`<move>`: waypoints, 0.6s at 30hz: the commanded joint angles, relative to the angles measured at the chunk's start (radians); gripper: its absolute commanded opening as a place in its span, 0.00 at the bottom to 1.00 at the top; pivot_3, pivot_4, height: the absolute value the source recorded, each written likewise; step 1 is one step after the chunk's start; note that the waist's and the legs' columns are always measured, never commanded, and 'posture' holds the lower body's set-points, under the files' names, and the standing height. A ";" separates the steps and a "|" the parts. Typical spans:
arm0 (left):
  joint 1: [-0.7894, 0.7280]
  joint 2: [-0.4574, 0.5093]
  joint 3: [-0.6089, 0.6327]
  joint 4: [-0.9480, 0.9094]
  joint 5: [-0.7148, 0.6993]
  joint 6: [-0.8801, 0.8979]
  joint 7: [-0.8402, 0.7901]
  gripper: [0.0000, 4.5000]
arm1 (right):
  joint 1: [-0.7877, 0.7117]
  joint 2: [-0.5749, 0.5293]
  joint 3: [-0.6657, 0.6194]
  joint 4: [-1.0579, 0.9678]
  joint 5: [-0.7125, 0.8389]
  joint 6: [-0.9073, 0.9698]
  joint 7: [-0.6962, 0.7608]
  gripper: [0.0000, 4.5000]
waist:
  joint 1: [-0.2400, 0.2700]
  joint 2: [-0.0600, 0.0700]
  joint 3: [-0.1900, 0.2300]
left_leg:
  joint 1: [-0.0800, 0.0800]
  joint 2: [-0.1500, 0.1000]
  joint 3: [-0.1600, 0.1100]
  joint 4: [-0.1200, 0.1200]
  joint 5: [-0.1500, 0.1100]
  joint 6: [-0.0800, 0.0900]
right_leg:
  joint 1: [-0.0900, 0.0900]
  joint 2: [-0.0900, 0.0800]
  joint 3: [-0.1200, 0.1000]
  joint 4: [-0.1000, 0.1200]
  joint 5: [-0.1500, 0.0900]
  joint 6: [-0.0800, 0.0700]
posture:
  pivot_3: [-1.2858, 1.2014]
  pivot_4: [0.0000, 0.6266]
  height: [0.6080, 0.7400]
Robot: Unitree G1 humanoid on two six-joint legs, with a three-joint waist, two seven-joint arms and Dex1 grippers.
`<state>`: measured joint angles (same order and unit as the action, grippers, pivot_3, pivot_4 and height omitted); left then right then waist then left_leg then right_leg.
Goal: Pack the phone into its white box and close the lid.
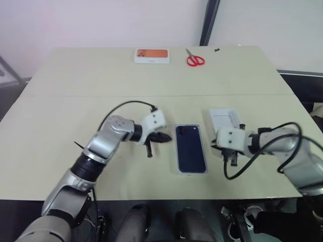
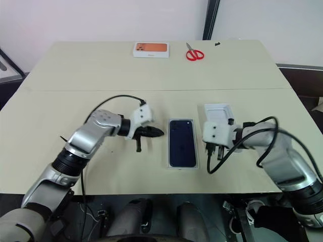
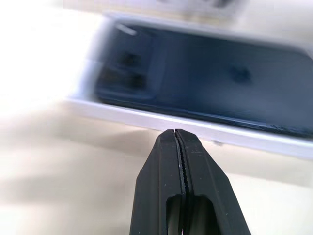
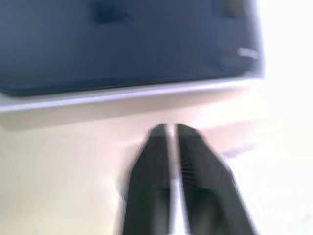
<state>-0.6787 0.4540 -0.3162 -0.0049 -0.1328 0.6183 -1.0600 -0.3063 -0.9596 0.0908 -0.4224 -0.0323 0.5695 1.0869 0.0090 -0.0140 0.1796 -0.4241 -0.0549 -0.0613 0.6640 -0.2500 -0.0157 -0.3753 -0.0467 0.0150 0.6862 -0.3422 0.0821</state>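
Beige table (image 1: 60,126), seen from above. Item one: the open white box with the dark blue phone in it, back up, lying flat at lower centre of the frame, long side running away from the camera. Item two: the box's white lid, hollow side up, just right of and slightly above the open box, partly covered by the right arm's wrist housing. Item three: white box with an orange picture (image 1: 152,55), at upper centre near the table's far edge. Item four: red-handled scissors (image 1: 194,59), just right of that box, well apart from the open box. Left gripper (image 1: 164,137): at centre left, pointing toward the open box's left long edge, near it but apart; its two black fingers are pressed flat together with nothing between them, as the left wrist view confirms (image 3: 176,142). Right gripper (image 4: 168,131): at lower right of the open box, near its right long edge and not touching it; in the right wrist view a narrow slit separates the two fingers, which grasp nothing.
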 commanded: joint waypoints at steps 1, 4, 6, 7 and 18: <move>-0.010 0.020 0.085 -0.022 -0.047 -0.003 0.019 0.00 | -0.047 0.023 -0.073 -0.030 0.082 0.118 -0.020 0.51 | -0.002 0.000 0.000 | 0.000 0.000 0.000 0.000 0.000 0.000 | 0.000 0.000 0.000 0.000 0.000 0.000 | 0.52 0.24 1.00; 0.033 0.065 0.192 -0.055 -0.129 -0.032 -0.015 0.00 | -0.161 0.105 -0.084 -0.017 0.152 0.507 -0.099 0.62 | -0.007 0.000 0.000 | 0.000 0.000 0.000 0.000 0.000 0.000 | -0.001 0.000 0.000 0.000 0.000 0.000 | 0.52 0.24 1.00; 0.067 0.093 0.226 -0.076 -0.170 -0.055 -0.048 0.00 | -0.207 0.148 -0.080 0.000 0.175 0.651 -0.146 0.62 | -0.013 0.000 0.000 | 0.000 0.000 0.000 -0.001 0.000 -0.001 | -0.002 0.000 0.001 0.001 0.000 0.000 | 0.52 0.24 1.00; 0.103 0.117 0.240 -0.095 -0.185 -0.104 -0.085 0.00 | -0.235 0.180 -0.080 0.025 0.173 0.730 -0.187 0.62 | -0.015 0.000 0.000 | 0.000 0.000 0.000 -0.001 0.000 -0.001 | -0.002 0.000 0.000 0.001 0.000 0.000 | 0.52 0.24 1.00; 0.326 0.254 0.230 -0.200 -0.212 -0.295 -0.213 0.00 | -0.349 0.278 -0.027 0.144 0.205 1.044 -0.433 0.62 | -0.017 0.001 0.000 | -0.002 0.000 0.001 -0.003 -0.002 0.003 | -0.004 -0.002 0.001 0.000 0.000 0.000 | 0.52 0.24 1.00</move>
<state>-0.3568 0.6986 -0.0906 -0.1715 -0.3396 0.3565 -1.2701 -0.6349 -0.6856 0.0649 -0.2744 0.1617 1.5980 0.6828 -0.0080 -0.0128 0.1791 -0.4261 -0.0549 -0.0604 0.6612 -0.2523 -0.0119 -0.3794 -0.0484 0.0158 0.6863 -0.3421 0.0816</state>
